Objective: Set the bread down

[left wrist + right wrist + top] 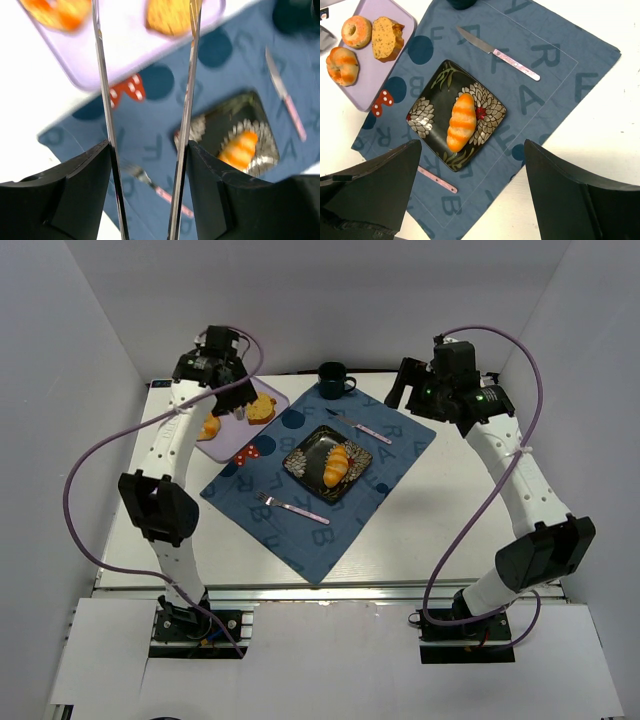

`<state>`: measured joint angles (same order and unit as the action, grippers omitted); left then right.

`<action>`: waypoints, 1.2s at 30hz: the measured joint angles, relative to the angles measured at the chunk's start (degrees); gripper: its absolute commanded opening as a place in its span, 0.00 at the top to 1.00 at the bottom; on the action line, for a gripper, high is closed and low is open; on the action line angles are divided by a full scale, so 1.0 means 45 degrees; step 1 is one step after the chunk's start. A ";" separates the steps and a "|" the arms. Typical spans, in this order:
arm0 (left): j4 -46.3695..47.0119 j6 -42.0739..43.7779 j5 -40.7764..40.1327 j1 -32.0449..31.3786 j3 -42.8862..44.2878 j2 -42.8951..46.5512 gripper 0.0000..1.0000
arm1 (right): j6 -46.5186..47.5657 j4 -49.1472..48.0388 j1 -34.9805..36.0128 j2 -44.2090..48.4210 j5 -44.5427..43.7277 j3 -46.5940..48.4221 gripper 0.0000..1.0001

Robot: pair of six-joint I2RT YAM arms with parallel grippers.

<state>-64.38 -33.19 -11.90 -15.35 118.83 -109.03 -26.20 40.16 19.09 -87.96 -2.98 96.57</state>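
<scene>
The left hand is released, its two thin metal fingers spread with nothing between them. Directly under their tips lies the tray, with a cut slice just inside the right finger's tip and a round bun outside the left one; a ring bun sits beside the slice. Further out from this hand, on the mat, the plate carries a striped roll, so one bread seems already placed and the tray pieces may be next, though I cannot tell which. The right hand hangs high, also released and empty, with the roll almost straight below it, the knife nearer and the fork beyond the plate. All this bread likely handles light and soft: it will dent under a hard squeeze, and the slice's cut face may crumble. The thin blades suit a gentle pinch across the short width at the middle, on the crust sides of the slice, not its ends. The buns' glazed tops could slip, so low on their flanks looks safer. The worktop lies bare to the right of the mat.
</scene>
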 measured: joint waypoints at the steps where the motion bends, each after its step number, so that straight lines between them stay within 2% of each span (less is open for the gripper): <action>1: -0.0141 0.0083 -0.0097 0.0267 0.0321 -0.0112 0.31 | 0.0000 0.0000 0.0000 -0.0102 0.0005 0.0068 0.11; 6: -0.0209 0.0413 -0.0549 0.0656 0.1161 -0.0466 0.32 | -0.0005 0.0000 0.0000 -0.0549 0.0039 0.0209 0.11; 9: 0.0034 0.0476 -0.0578 0.0899 0.0437 -0.0403 0.32 | 0.0000 0.0005 0.0000 -0.0699 0.0044 0.0214 0.11; 13: 0.0117 0.0563 -0.0588 0.1889 -0.0631 -0.0476 0.32 | 0.0000 0.0000 0.0000 -0.0826 0.0073 0.0262 0.11; 19: 0.0146 0.0879 -0.0583 0.3157 -0.0622 -0.0831 0.32 | -0.0005 -0.0005 0.0000 -0.1175 0.0136 0.0466 0.11; 27: 0.0330 0.0991 0.0117 0.3157 -0.0325 -0.1739 0.32 | 0.0000 0.0000 -0.0029 -0.1569 0.0146 0.0821 0.11; 36: 0.0797 0.0947 0.0709 0.3123 -0.0719 -0.1773 0.32 | 0.0000 0.0000 -0.0151 -0.1909 0.0170 0.1015 0.11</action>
<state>-60.80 -28.93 -8.71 -1.30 115.59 -117.01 -26.20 40.16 18.41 -96.55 -2.22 101.14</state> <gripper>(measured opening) 0.681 0.893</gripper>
